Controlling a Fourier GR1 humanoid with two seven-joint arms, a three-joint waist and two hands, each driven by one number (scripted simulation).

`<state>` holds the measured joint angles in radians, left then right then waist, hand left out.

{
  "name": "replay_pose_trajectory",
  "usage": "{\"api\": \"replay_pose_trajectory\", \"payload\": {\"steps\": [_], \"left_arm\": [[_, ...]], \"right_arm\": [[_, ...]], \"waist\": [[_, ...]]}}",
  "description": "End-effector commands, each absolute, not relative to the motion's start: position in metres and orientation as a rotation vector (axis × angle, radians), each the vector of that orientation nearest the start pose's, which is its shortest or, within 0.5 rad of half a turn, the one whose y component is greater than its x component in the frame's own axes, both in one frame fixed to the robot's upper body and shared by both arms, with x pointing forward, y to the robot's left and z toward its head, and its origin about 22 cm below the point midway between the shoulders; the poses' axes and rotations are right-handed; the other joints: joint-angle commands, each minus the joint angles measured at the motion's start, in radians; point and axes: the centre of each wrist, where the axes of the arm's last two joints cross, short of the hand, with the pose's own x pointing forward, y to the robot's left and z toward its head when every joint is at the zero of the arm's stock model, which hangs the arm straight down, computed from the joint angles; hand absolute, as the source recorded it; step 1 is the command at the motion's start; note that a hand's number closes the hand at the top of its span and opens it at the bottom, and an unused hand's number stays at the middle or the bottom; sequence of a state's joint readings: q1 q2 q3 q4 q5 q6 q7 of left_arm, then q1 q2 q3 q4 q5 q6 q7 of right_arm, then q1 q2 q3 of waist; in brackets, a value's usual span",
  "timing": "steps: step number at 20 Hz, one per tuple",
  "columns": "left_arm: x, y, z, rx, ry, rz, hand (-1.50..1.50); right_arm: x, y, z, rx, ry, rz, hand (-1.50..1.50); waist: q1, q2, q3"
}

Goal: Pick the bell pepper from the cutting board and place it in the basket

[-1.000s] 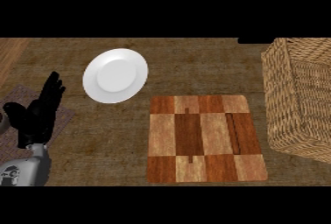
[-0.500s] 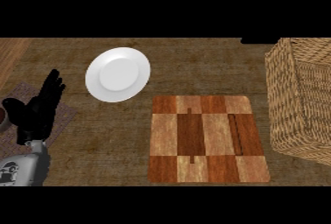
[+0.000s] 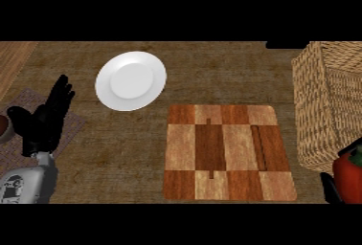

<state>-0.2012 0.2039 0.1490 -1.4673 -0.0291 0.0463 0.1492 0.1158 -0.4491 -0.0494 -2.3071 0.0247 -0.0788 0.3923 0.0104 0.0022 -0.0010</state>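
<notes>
Head view | right hand (image 3: 327, 187) grasping bell pepper (image 3: 348, 180) beside basket (image 3: 329, 95) | left hand (image 3: 44, 125) fingers (image 3: 62, 93) released

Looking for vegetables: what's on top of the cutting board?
Nothing lies on the cutting board. A red bell pepper shows at the right edge, partly cut off.

Left robot hand (image 3: 44, 122) at left, fingers straight, white plate (image 3: 130, 81), cutting board (image 3: 226, 153), wicker basket (image 3: 329, 105), bell pepper (image 3: 348, 179) at lower-right edge
</notes>
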Motion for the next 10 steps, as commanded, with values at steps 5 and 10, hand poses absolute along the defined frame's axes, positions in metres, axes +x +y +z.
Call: {"api": "replay_pose_trajectory", "payload": {"steps": [5, 10], "left_arm": [[0.291, 0.296, 0.053, 0.298, -1.524, -0.024, 0.00], [0.282, 0.299, 0.052, 0.282, -1.512, -0.029, 0.00]], "right_arm": [[0.238, -0.285, 0.206, -0.580, -1.740, 0.359, 1.50], [0.270, -0.290, 0.166, -0.649, -1.669, 0.439, 1.50]], "waist": [[0.000, -0.001, 0.001], [0.001, -0.001, 0.001]]}}
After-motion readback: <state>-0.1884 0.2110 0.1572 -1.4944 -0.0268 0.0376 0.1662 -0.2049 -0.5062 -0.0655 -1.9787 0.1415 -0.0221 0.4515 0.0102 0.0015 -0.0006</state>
